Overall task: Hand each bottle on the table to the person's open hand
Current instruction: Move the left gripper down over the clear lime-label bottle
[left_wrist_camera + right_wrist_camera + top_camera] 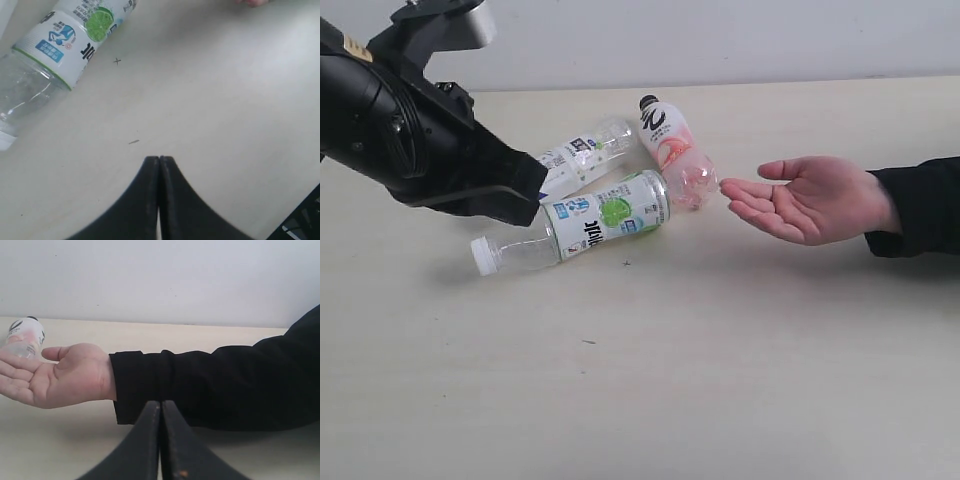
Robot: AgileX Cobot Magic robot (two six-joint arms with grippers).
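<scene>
Exterior view has three bottles lying on their sides toward the far left of the counter (720, 380). The lime bottle (605, 218) is nearest, with its white cap (482, 254) pointing left. Right behind it is the white-blue bottle (582, 155), partly hidden by the big black left arm (400, 130). The pink bottle (678, 158) sits to the right of those two, black cap (648, 102) on the far end and its base just beside the fingertips of the hand (815, 200). Can't tell if they actually touch. That hand comes in from the right, palm up, with a black sleeve (920, 205).

Left tool (159, 161) is pinched fully together with nothing in it, over bare counter just near of the lime bottle. Right tool (160, 404) is the same deal, closed tight and empty, pointing at the sleeve, with the palm and the pink bottle off to one side.
</scene>
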